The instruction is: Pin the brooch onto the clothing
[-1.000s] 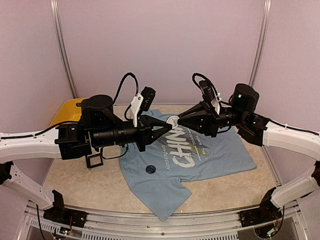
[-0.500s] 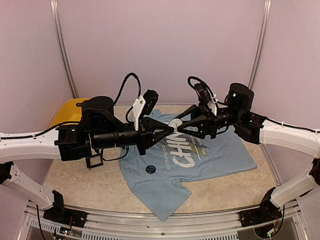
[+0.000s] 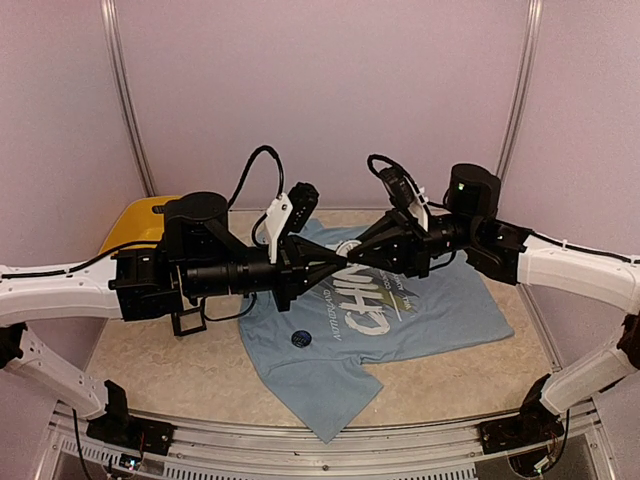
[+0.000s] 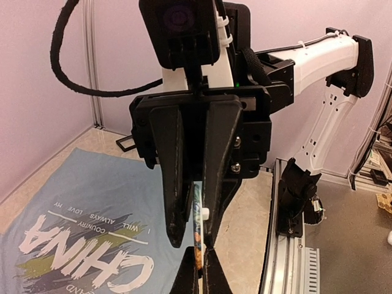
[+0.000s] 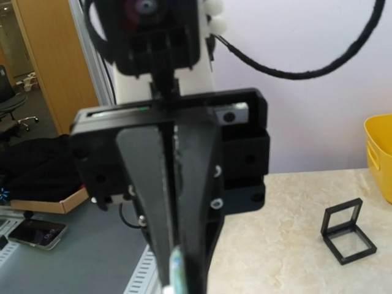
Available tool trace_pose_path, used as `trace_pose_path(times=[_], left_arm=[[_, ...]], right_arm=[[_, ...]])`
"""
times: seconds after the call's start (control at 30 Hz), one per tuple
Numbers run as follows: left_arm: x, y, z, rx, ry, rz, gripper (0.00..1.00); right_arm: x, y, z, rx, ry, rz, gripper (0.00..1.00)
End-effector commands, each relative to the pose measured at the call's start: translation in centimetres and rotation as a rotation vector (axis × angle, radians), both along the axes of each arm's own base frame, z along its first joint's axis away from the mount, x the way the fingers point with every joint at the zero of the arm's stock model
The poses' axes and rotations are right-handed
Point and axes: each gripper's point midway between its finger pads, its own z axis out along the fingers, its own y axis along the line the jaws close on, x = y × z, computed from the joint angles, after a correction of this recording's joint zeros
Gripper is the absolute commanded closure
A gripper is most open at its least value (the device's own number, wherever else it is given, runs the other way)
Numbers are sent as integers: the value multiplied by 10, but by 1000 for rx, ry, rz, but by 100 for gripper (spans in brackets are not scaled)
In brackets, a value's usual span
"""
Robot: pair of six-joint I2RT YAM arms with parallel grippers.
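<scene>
Walls (image 3: 320, 90): plain lilac panels on three sides. Metal uprights (image 3: 121, 100) stand at the rear corners, curving slightly in the top view. Surface (image 3: 170, 365): beige with a marbled pattern, bounded at the near edge by an aluminium rail (image 3: 300, 442). Outside the enclosure, in the right wrist view: grey floor (image 5: 79, 263), a wood-toned panel (image 5: 52, 55) and an office chair (image 5: 11, 101). Lighting is even and diffuse; shadows are soft.

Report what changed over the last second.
The right tool moved in toward the left tool and slid further over the brooch, hiding more of its white face. It neither gripped nor let go. The left tool stayed shut on the brooch. The T-shirt and small dark disc did not move.
</scene>
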Motion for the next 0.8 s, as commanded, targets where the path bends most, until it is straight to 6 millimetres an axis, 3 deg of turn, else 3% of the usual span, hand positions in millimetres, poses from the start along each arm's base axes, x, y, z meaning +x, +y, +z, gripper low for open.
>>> trace_pose_path(times=[0.0,0.17,0.3,0.4,0.6,0.77], left_arm=[[-23,-8,19,-34,-26,-112,100],[-18,-2,17,-38,-33,-72,100],[-10,8,18,-38,-44,-9,100],[-6,15,19,-36,-49,24,100],[-4,15,17,-26,-41,29,100],[-5,12,14,-20,-32,22,100]], right_arm=[[27,9,-4,-35,14,-119,86],[20,6,-5,-36,-19,-100,78],[-19,-10,-2,3,-117,87,58],[-31,-19,0,24,-191,112,53],[-16,-14,6,19,-165,23,59],[-6,-10,14,35,-105,-23,72]])
